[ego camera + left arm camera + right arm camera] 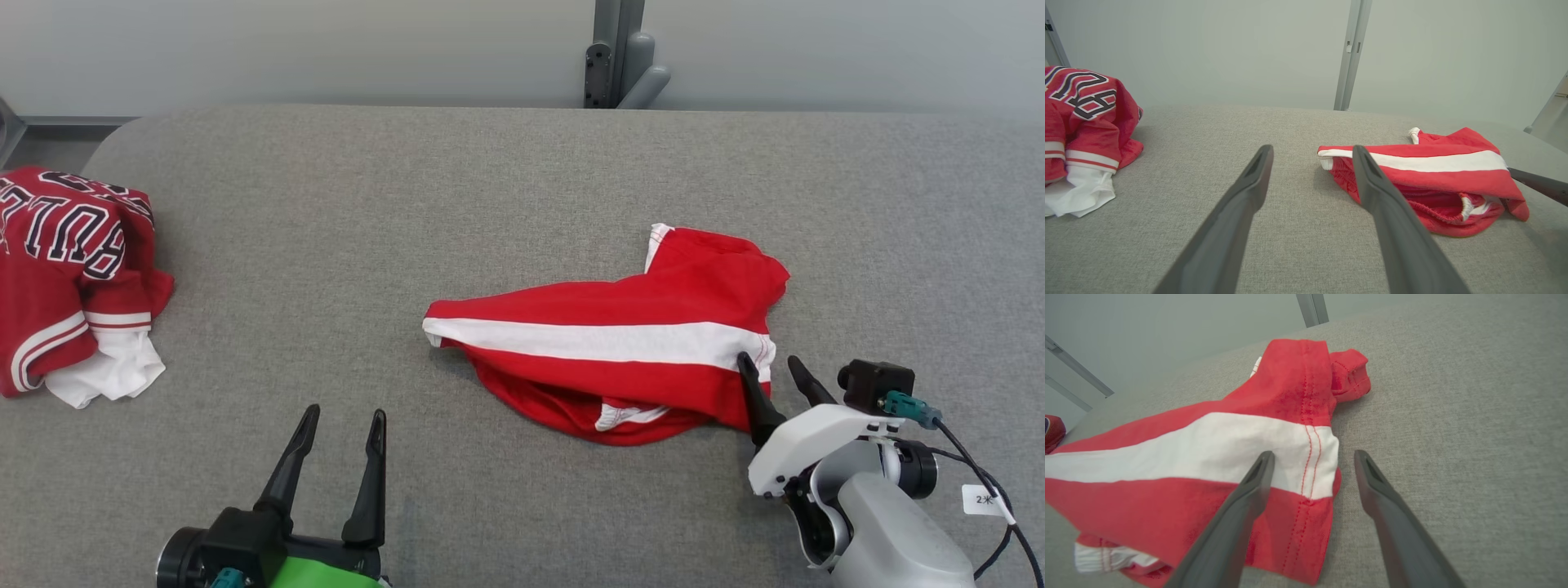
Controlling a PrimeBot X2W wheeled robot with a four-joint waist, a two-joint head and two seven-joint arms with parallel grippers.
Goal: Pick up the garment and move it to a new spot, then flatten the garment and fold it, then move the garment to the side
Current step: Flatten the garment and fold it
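Note that the garment (620, 343) lies right of centre on the worktop (490, 204), with its long axis running left to right. The right end effector (767, 361), fingers apart, straddles its right-hand hem and grips nothing. The left end effector (345, 412), also apart, sits well clear of it. Treat the right arm as the nearer.

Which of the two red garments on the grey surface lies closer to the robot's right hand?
The crumpled red cloth shorts with the broad white stripe: the right hand stands open at their edge. The red jersey with lettering lies far left.
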